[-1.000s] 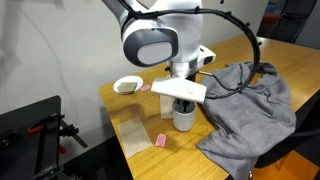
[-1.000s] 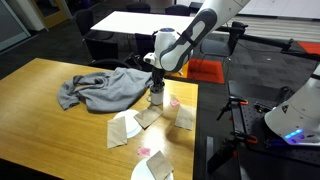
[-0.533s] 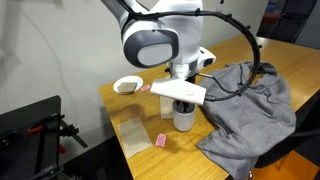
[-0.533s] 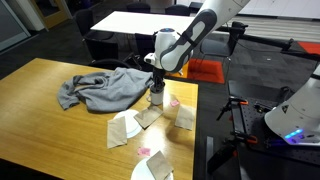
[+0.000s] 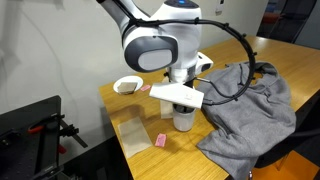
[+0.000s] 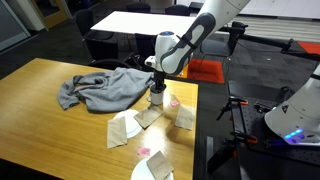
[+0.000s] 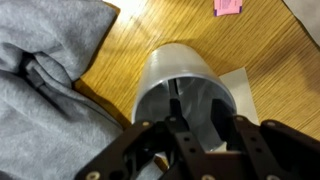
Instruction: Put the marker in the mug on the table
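The pale grey-white mug [image 7: 180, 75] stands on the wooden table [image 5: 150, 162] next to a grey cloth; it shows in both exterior views [image 5: 184, 121] [image 6: 157, 98]. My gripper [image 7: 197, 118] hangs straight over the mug's mouth, with its jaws apart and the mug's inside showing between them. A thin dark stick, the marker [image 7: 175, 100], stands inside the mug by one finger. In both exterior views the gripper [image 5: 183, 106] [image 6: 157, 88] sits just above the mug's rim and hides the marker.
A crumpled grey cloth [image 5: 250, 105] [image 6: 105, 90] lies against the mug. A flat white plate [image 5: 127, 85] and small pink packets [image 5: 161, 140] [image 7: 228, 6] are nearby. Paper squares [image 6: 125, 128] lie near the table edge. A black stand [image 5: 30, 125] stands beside the table.
The arm has shifted slightly; the gripper stays over the mug. The mug and cloth have not moved.
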